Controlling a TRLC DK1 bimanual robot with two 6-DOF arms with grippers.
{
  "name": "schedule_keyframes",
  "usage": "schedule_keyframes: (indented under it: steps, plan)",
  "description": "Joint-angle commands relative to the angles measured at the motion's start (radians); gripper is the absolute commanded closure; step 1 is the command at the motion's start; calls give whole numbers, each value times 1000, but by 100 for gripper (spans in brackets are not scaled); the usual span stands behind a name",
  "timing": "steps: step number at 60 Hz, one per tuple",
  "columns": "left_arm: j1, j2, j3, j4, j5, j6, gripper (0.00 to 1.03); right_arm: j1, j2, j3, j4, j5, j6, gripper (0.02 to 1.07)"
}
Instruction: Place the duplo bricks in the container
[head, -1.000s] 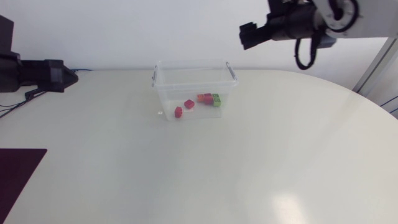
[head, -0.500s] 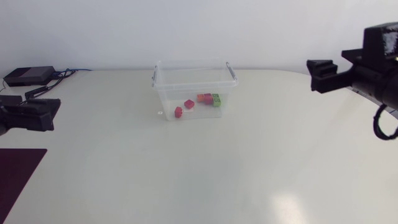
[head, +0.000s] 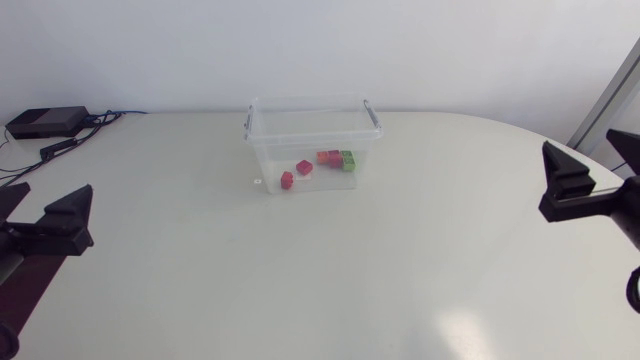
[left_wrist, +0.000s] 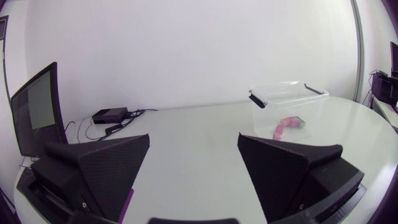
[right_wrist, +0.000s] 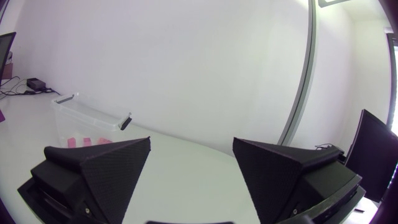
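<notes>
A clear plastic container (head: 310, 135) stands at the table's back middle, with no lid on it. Inside lie two red bricks (head: 287, 180), an orange-red brick (head: 327, 157) and a green brick (head: 347, 160). My left gripper (head: 45, 200) is held well above the table at the left edge, open and holding nothing. My right gripper (head: 590, 152) is at the right edge, also open and holding nothing. From the left wrist, the container (left_wrist: 287, 102) with its bricks (left_wrist: 289, 123) lies far ahead of the open left gripper (left_wrist: 194, 140). The right gripper (right_wrist: 191, 142) sees the container (right_wrist: 87, 115) far ahead and off to one side.
A small black box (head: 45, 120) with cables lies at the table's back left. A dark mat (head: 30, 290) shows at the front left edge, partly behind my left gripper. A tiny mark (head: 257, 181) sits on the table just left of the container.
Both arms have drawn back. The right gripper went from up near the container out to the right edge; the left gripper came from the back left towards the front left.
</notes>
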Motion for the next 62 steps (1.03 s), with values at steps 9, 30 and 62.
schedule_keyframes:
  steps: [9, 30, 62]
  plan:
    - [-8, -79, -112, 66, 22, -29, 5, -4, -111, -117, -4, 0, 73, 11]
    - [-27, -198, -263, 157, 50, -84, 5, 0, -285, -274, -31, -16, 175, 10]
    - [-44, -307, -401, 240, 76, -135, 5, 3, -445, -418, -57, -31, 268, 10]
